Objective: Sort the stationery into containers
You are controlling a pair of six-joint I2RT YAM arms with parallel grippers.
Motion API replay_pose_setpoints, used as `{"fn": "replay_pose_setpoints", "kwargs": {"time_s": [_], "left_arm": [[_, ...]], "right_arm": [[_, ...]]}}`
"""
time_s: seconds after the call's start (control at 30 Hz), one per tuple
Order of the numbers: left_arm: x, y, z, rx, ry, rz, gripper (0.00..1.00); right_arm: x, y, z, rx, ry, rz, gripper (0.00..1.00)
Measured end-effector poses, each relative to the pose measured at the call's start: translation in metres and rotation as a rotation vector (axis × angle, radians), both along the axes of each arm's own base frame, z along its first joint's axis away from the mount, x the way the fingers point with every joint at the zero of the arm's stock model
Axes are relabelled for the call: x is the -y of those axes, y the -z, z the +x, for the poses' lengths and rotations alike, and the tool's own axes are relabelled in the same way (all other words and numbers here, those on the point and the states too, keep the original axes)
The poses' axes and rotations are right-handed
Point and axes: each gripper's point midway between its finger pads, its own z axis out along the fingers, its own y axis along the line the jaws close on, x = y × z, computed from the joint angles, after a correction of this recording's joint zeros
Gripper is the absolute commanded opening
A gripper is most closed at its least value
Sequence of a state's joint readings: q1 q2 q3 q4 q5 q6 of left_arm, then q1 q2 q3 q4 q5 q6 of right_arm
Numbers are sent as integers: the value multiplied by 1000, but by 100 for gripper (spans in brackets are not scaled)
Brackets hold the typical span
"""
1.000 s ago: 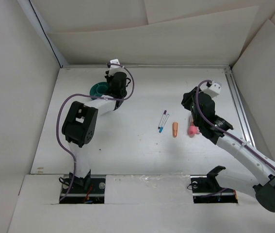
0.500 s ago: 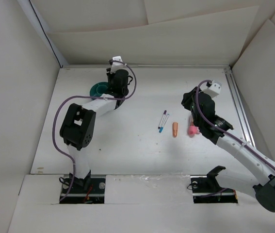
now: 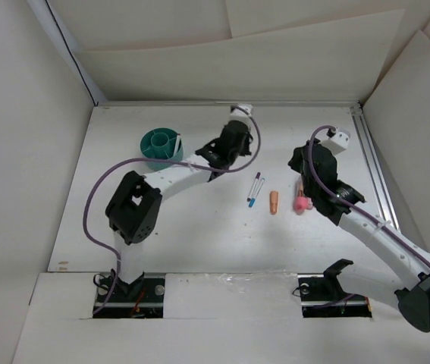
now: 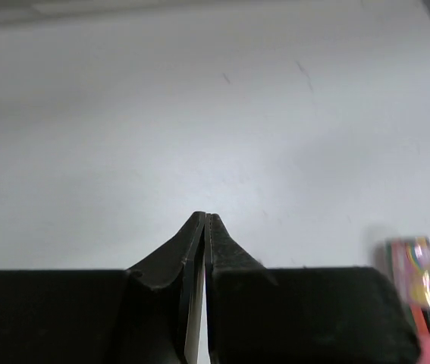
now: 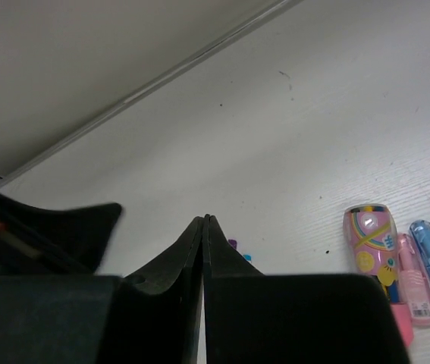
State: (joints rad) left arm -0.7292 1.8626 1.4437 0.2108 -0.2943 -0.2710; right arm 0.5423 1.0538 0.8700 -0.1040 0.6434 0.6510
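Mostly unsorted: left claw [image 4: 204, 218] and right claw [image 5: 204, 220] are pressed together, empty; two pens [image 3: 256, 186], orange piece [image 3: 274, 202] and pink piece [image 3: 302, 202] are left on bench [image 3: 199, 227] beside right claw.

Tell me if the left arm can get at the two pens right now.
Probably yes. The pens lie flat on the table close to the left arm, with nothing between them. The left claw is shut and empty, so it must open first.
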Motion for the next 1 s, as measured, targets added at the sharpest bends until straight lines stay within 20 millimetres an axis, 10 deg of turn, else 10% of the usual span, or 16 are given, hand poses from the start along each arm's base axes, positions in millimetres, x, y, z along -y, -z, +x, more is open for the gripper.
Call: {"fn": "replay_pose_setpoints", "kwargs": {"time_s": [0.13, 0.33, 1.0], "left_arm": [[62, 70, -47, -150, 189, 97, 10], [68, 144, -72, -327, 265, 173, 25], [78, 170, -56, -361, 267, 169, 24]], "right_arm": [[5, -2, -1, 8, 23, 15, 25], [16, -14, -7, 46, 52, 48, 31], [16, -13, -7, 44, 41, 55, 31]]}}
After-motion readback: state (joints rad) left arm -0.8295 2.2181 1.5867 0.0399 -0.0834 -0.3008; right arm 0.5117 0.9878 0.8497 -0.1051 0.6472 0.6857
